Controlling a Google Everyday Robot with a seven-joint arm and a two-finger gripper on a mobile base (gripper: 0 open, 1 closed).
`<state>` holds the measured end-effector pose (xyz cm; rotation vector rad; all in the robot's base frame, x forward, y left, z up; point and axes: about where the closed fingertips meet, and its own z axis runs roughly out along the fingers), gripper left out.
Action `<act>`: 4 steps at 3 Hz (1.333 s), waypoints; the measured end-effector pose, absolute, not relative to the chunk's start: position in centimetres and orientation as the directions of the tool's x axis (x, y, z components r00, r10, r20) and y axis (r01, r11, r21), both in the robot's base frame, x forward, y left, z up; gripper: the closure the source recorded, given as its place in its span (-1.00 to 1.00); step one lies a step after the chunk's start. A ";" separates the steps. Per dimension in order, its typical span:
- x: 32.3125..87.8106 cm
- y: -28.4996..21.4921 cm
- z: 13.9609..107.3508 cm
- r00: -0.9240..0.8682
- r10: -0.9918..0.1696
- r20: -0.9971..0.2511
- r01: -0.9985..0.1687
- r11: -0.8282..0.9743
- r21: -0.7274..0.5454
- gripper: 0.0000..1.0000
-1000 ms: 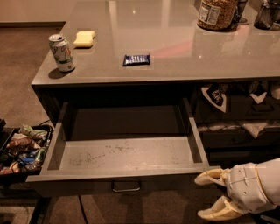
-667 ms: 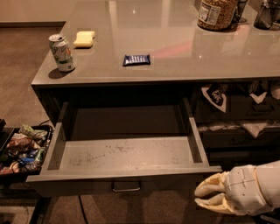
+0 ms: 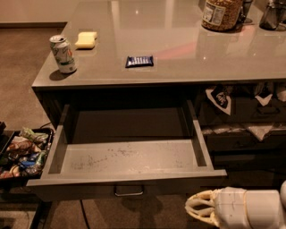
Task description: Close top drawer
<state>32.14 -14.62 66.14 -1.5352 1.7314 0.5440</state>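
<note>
The top drawer (image 3: 129, 157) is pulled far out from under the grey counter (image 3: 178, 49). It is wide and deep, with a scuffed, speckled grey floor and nothing inside. Its flat front (image 3: 80, 188) faces me, with a small metal loop handle (image 3: 128, 191) at the centre. My gripper (image 3: 197, 209) is low at the bottom right, just below and in front of the drawer's right front corner. Its cream fingers are drawn together and hold nothing. They are close to the drawer front; I cannot tell if they touch it.
On the counter stand a soda can (image 3: 62, 53), a yellow sponge (image 3: 86, 39), a dark blue packet (image 3: 139, 61) and a jar (image 3: 222, 13). A tray of snack bags (image 3: 22, 152) sits at the left. Drawers with white rags (image 3: 259, 129) are at the right.
My gripper's fingers have closed from spread apart to together, and the gripper has moved down and slightly left, to below the drawer front. The drawer has not moved.
</note>
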 end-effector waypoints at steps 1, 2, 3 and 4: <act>32.9 -12.8 63.2 0.036 -0.627 -0.778 -0.939 0.246 -0.242 1.00; 34.6 -13.2 62.8 0.056 -0.661 -0.748 -0.915 0.267 -0.304 1.00; 34.6 -13.2 62.8 0.053 -0.661 -0.748 -0.915 0.269 -0.302 1.00; 34.5 -13.1 61.8 0.037 -0.658 -0.752 -0.911 0.287 -0.296 1.00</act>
